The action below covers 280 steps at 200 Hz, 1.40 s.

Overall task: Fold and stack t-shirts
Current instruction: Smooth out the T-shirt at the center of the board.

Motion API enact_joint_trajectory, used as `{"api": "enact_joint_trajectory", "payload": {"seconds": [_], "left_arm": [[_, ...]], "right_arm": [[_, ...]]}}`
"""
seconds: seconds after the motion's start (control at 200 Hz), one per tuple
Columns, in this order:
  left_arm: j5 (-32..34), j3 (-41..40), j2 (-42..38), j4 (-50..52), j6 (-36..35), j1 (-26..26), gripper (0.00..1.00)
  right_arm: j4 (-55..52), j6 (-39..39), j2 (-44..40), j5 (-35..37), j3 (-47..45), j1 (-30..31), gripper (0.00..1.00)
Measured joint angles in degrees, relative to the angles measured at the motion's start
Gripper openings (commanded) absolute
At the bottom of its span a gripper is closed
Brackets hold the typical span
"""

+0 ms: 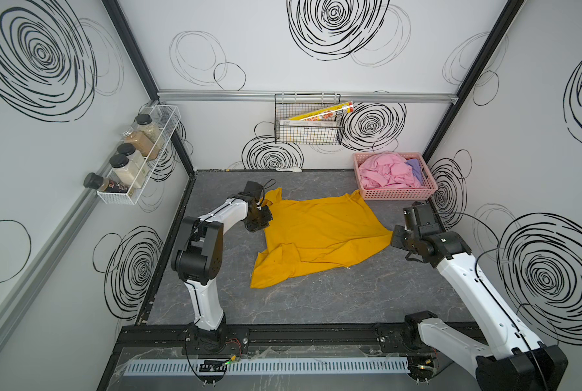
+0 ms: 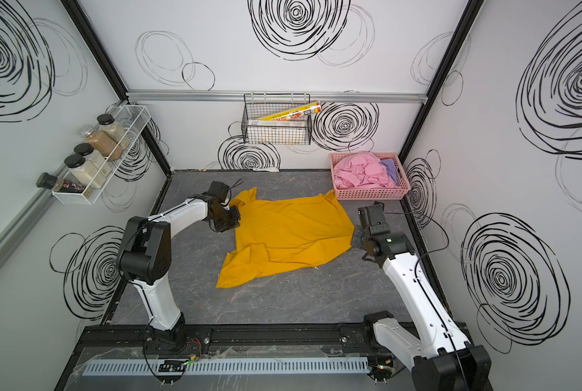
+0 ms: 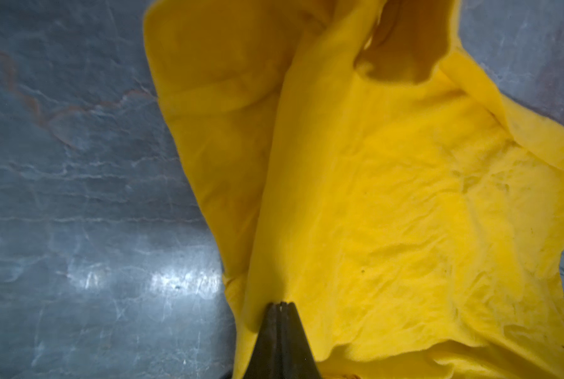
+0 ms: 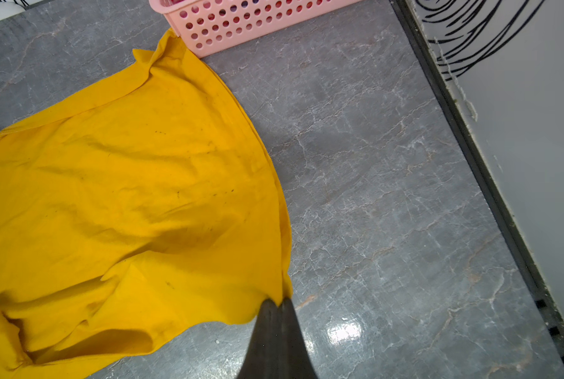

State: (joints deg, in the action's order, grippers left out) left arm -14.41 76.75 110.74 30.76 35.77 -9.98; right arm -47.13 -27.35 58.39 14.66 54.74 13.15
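One yellow shirt [image 1: 320, 233] lay spread mid-table, a corner against the basket [image 1: 398, 194]; that single basket, far right, held one crumpled pink shirt [image 1: 384, 172] and one purple shirt [image 1: 415, 169]; the left gripper [image 3: 282, 303] and right gripper [image 4: 279, 300] each pinched opposite edges of the yellow shirt; the table [image 1: 316, 304] was grey marble, the walls [image 1: 249, 50] white with black swirls.

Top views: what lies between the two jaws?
Only the mustard-yellow t-shirt, spread on the table; left jaws and right jaws are shut on its opposite edges. Both top views show it.
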Motion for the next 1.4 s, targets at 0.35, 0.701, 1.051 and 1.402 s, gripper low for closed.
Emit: {"api": "enact_joint_trajectory", "payload": {"seconds": [0.35,0.701,1.051,1.402], "left_arm": [[-0.39,5.90,3.98,-0.87,-0.20,2.95,0.00],[2.69,9.09,7.04,-0.70,-0.33,3.34,0.00],[7.54,12.41,12.39,1.92,-0.74,3.23,0.00],[26.56,40.41,28.37,19.63,2.40,2.89,0.00]], "right_arm": [[0.00,0.20,0.70,-0.39,0.00,0.00,0.00],[0.02,0.20,1.05,-0.46,-0.02,0.00,0.00],[0.00,0.22,1.03,-0.52,-0.07,0.00,0.00],[-0.02,0.72,2.51,-1.01,-0.07,0.00,0.00]]}}
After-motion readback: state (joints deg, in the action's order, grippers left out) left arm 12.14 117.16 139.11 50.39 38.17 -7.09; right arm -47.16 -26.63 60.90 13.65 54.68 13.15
